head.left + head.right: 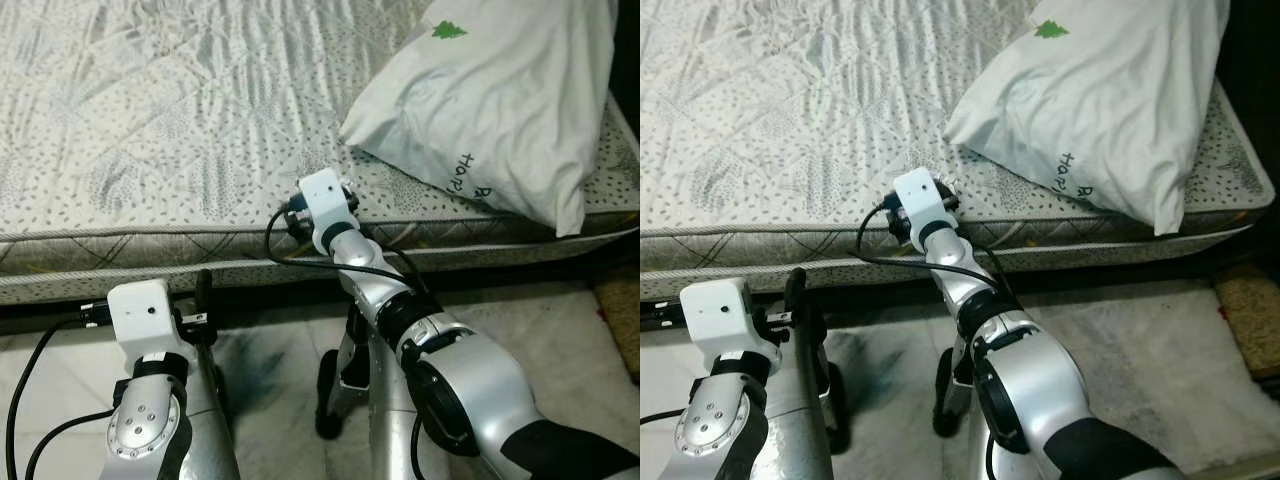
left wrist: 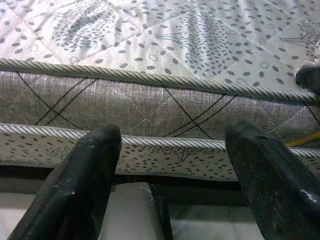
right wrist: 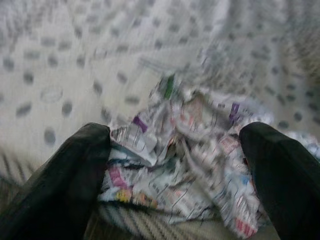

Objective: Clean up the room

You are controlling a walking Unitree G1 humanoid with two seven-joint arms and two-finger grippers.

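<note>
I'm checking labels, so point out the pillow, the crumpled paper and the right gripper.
pillow (image 1: 500, 110), left eye view, middle of its white case
crumpled paper (image 3: 180, 155), right wrist view, its centre
right gripper (image 3: 175, 165), right wrist view, midway between fingertips

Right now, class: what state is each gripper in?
Left gripper: open, holding nothing, facing the mattress side.
Right gripper: open around crumpled paper at the mattress edge.
</note>
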